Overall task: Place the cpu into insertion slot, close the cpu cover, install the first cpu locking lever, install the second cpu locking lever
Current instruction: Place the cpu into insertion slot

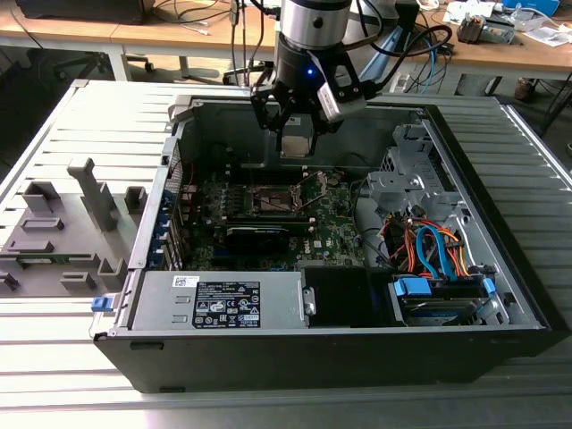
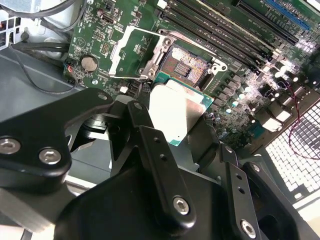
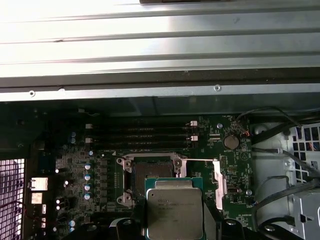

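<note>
Slatted grey bench (image 1: 54, 134) carries an open computer case (image 1: 313, 357). Inside it the gripper (image 2: 176, 125) pinches the cpu (image 2: 175, 107) by opposite edges, with the insertion slot (image 2: 187, 65) bare just beyond the fingertips. The chip is likely light, rigid and slick-topped with a delicate underside, so an edge hold suits it.

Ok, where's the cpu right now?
In the first wrist view the cpu sits clamped in the gripper, held above the motherboard beside the open insertion slot, not yet in it.
</note>
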Tool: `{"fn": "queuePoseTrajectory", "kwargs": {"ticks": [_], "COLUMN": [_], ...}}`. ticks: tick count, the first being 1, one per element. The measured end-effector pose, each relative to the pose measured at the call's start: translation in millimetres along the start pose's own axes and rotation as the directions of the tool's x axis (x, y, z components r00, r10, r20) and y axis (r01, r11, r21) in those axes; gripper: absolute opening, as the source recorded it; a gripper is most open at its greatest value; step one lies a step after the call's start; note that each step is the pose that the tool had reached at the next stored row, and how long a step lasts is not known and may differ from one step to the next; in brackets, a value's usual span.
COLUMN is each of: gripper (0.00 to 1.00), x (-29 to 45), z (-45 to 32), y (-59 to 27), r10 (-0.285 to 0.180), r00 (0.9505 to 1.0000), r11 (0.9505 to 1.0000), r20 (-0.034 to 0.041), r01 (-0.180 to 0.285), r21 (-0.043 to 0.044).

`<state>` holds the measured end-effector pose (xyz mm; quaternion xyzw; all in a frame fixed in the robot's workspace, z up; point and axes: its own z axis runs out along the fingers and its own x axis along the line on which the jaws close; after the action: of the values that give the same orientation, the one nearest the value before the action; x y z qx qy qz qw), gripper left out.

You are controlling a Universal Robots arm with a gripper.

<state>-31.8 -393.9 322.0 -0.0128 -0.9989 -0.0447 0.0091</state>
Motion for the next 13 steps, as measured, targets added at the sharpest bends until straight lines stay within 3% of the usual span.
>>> {"fn": "queuePoseTrajectory", "kwargs": {"ticks": [13], "gripper": [0.54], "x": [0.1], "z": [1.9], "y": [-0.4], "r10": [0.0], "r00": [1.0], "r11": [1.0], "r20": [0.0], "r01": [0.0], "r21": [0.0]}}
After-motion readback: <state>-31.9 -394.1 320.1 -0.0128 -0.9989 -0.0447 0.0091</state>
